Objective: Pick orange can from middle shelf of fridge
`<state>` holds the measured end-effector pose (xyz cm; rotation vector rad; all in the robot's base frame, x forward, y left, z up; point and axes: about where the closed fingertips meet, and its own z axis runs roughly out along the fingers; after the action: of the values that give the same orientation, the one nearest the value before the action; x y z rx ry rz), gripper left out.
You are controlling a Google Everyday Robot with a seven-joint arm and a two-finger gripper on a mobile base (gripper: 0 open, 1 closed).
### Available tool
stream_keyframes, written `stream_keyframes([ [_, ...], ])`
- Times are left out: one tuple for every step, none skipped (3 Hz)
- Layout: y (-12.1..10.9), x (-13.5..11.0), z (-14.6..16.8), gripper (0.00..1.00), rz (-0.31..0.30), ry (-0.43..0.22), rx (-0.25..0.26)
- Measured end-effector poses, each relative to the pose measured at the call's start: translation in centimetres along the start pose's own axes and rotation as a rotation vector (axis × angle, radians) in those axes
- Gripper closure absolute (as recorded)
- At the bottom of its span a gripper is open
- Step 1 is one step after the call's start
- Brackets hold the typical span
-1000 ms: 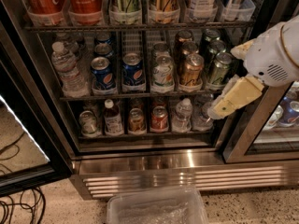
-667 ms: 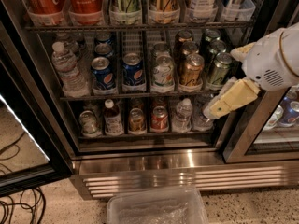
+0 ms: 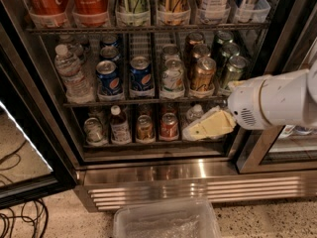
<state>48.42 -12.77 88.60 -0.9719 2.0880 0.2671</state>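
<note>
The orange can [image 3: 202, 74] stands at the front of its lane on the middle shelf [image 3: 143, 102] of the fridge [image 3: 163, 175]. More copper cans sit behind it. A white-green can [image 3: 172, 77] is to its left and dark green cans [image 3: 232, 69] to its right. My gripper [image 3: 205, 127] with pale yellow fingers reaches in from the right on a white arm [image 3: 277, 100]. It sits below the middle shelf, in front of the lower rack, below and slightly right of the orange can. It holds nothing that I can see.
Blue Pepsi cans [image 3: 124, 76] and a water bottle [image 3: 72, 73] stand left on the middle shelf. Tall Coca-Cola and other cans [image 3: 69, 1] fill the rack above. Small bottles and cans [image 3: 143, 127] fill the rack below. A clear plastic bin [image 3: 166, 221] lies on the floor. Cables [image 3: 20, 217] lie at left.
My gripper has moved left and down, from beside the dark green cans at middle-shelf height to in front of the lower rack. The cans have not moved.
</note>
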Motion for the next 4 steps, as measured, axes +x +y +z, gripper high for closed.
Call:
stream_keyframes([
  [-1.5,-0.7,3.0,0.00,0.074,-0.084,0.045],
  [-1.6,-0.8,2.9,0.00,0.072,-0.087,0.050],
  [-1.8,-1.0,3.3,0.00,0.104,-0.126,0.079],
  [-2.5,-0.7,3.9,0.00,0.179,-0.206,0.135],
])
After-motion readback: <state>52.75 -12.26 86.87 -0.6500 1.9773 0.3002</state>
